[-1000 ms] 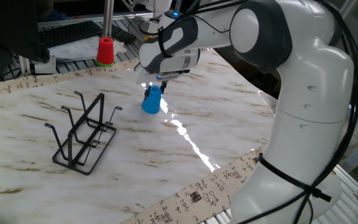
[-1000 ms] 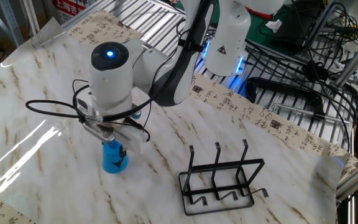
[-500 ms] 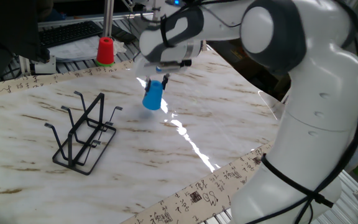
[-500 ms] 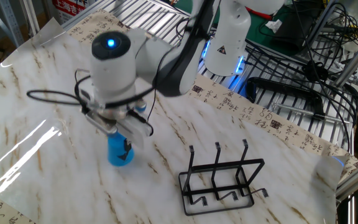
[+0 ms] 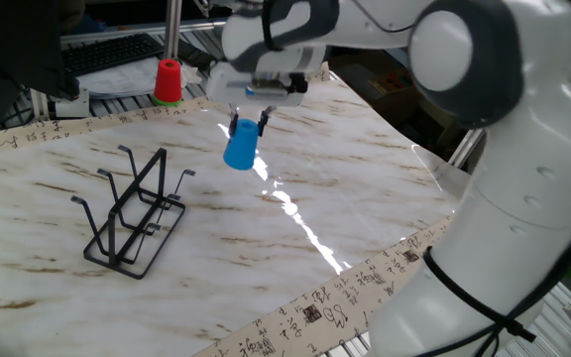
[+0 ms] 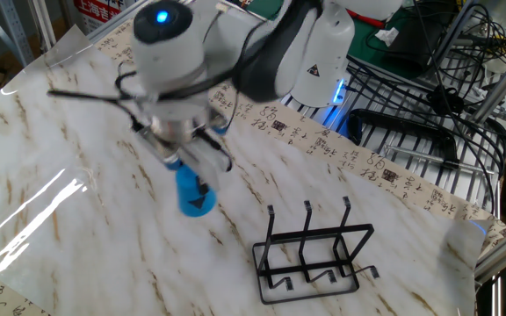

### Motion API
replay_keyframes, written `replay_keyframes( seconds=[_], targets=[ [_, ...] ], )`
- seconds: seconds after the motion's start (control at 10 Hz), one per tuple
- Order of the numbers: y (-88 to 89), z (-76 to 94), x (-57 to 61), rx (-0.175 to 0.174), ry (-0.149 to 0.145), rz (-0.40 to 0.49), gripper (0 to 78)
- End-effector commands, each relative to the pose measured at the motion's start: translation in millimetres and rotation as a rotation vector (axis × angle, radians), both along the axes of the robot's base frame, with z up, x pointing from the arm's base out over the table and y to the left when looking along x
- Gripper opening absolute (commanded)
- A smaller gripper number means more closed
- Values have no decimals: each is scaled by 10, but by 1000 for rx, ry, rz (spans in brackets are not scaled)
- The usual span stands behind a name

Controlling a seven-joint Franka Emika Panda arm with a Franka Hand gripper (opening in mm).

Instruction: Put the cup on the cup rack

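My tool (image 5: pixel 248 123) is clamped on the cup (image 5: pixel 241 147), holding it clear above the counter (image 5: pixel 345 188). The rack (image 5: pixel 132 210) stands well apart, bare marble between, away from the edges.

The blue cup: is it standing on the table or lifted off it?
Lifted. The blue cup hangs tilted from the pincer, clear of the marble table.
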State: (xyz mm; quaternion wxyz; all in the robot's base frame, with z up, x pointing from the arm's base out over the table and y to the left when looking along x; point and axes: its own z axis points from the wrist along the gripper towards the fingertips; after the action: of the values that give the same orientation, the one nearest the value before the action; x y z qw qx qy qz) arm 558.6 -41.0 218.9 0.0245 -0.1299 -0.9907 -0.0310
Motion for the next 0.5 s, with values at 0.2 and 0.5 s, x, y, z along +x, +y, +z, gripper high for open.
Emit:
replay_keyframes(
  seconds=[0.2, 0.5],
  targets=[
    [275, 348, -229, 101, 56, -120, 13],
    [308, 388, -244, 145, 65, -146, 13]
  ],
)
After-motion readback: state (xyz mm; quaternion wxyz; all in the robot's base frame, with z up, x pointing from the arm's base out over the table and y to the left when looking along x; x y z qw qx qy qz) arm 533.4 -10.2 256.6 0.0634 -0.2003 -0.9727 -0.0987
